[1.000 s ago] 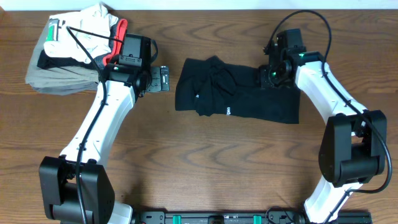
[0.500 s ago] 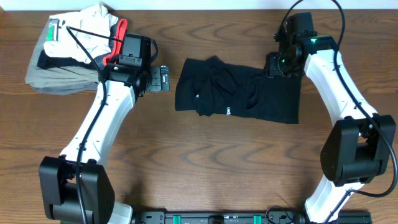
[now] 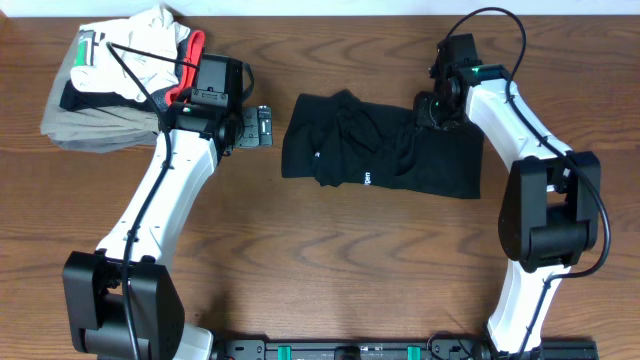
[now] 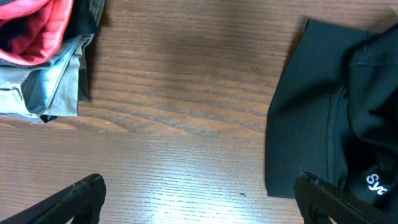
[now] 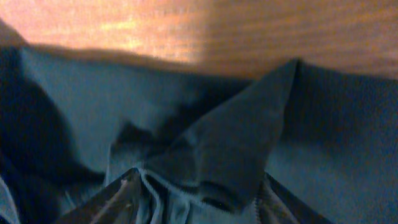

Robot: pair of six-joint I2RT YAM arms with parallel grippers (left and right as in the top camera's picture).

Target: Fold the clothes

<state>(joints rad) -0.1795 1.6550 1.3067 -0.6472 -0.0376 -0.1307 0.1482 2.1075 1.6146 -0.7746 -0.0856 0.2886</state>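
R gripper [image 5: 199, 186] closing on black top's [image 3: 400, 165] far edge; L gripper [image 4: 199, 190] agape over table [image 4: 186, 93].

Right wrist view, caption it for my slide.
Right gripper is closing on a raised fold of the black top on the table.

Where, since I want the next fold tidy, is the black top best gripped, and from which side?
Probably grip the black top at its far right edge, coming from above on the right. There the cloth tents into a ridge between the right pincer's fingers; elsewhere it lies flatter.

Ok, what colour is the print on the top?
White print on black top; clearest in left wrist view.
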